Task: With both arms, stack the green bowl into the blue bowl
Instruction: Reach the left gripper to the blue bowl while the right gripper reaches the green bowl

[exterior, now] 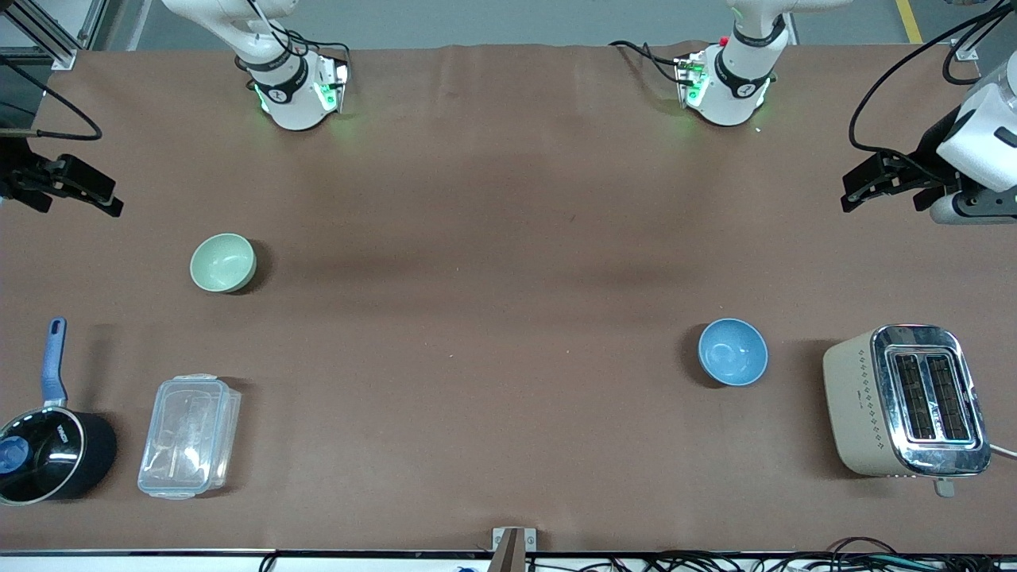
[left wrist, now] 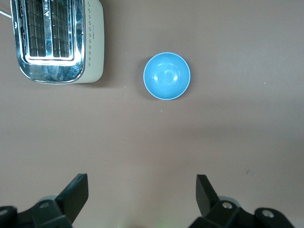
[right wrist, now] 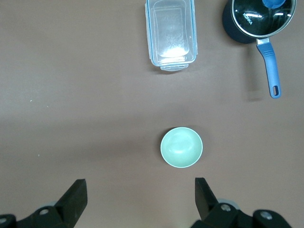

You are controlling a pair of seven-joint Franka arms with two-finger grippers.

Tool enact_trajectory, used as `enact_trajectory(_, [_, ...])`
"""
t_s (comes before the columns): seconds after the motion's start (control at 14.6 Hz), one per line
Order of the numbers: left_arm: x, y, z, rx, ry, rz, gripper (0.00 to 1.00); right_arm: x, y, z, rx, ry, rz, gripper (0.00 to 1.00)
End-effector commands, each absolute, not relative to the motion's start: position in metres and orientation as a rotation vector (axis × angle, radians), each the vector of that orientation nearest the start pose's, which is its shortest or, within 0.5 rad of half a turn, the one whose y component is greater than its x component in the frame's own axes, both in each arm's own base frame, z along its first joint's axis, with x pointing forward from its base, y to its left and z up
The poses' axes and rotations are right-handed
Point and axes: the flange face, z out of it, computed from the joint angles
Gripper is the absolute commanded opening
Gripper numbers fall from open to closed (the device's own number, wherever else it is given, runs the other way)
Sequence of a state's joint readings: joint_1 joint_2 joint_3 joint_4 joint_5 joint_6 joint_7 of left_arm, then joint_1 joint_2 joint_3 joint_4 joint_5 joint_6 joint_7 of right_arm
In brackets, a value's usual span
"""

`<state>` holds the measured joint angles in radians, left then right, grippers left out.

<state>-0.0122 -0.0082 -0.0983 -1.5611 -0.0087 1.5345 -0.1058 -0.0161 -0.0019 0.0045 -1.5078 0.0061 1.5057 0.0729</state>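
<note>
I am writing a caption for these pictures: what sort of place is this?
Probably a robotics lab test table with kitchen props: two arm bases bolted to a brown-covered table, a toaster, a saucepan and loose cables.

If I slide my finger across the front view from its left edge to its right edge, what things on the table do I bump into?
Saucepan → clear box → green bowl → blue bowl → toaster.
</note>
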Motion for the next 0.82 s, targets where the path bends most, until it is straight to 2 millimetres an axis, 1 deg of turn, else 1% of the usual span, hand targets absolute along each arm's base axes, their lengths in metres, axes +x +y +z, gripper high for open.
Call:
enact_trajectory(0.0, [0.545,-0.057,0.638,-3.148,-0.007,0.016,1.0,0.544,-0.008,0.649,-3.124,0.13,-0.007,1.0])
enact_trajectory(0.07, [0.547,-0.057,0.639,-3.14,-0.029,0.021,1.0,0.544,-0.008,0.649,-3.124,0.13,-0.007,1.0])
enact_trajectory(0.21, [0.558,-0.057,0.623,-3.121,-0.037,0.061,1.0,0.545,-0.008,0.649,-3.123,0.131,-0.014,1.0])
enact_trajectory(0.27, [0.568,-0.055,0.606,-3.12,-0.055,0.097,1.0,0.545,-0.008,0.649,-3.123,0.131,-0.014,1.0])
enact_trajectory(0.41, [0.589,-0.057,0.577,-3.126,-0.049,0.072,1.0,0.545,-0.011,0.643,-3.124,0.135,0.005,1.0])
enact_trajectory(0.48, [0.596,-0.058,0.556,-3.127,-0.058,0.11,1.0,0.545,-0.013,0.64,-3.124,0.138,0.015,1.0])
enact_trajectory(0.55, [0.599,-0.058,0.532,-3.125,-0.084,0.153,1.0,0.545,-0.015,0.634,-3.124,0.138,0.027,1.0])
enact_trajectory(0.62, [0.604,-0.06,0.511,-3.13,-0.093,0.116,1.0,0.546,-0.022,0.621,-3.122,0.158,0.046,1.0])
enact_trajectory(0.69, [0.605,-0.061,0.485,-3.134,-0.092,0.093,1.0,0.546,-0.035,0.601,-3.12,0.173,0.074,1.0])
enact_trajectory(0.76, [0.604,-0.061,0.457,-3.137,-0.091,0.074,1.0,0.545,-0.043,0.584,-3.12,0.162,0.081,1.0])
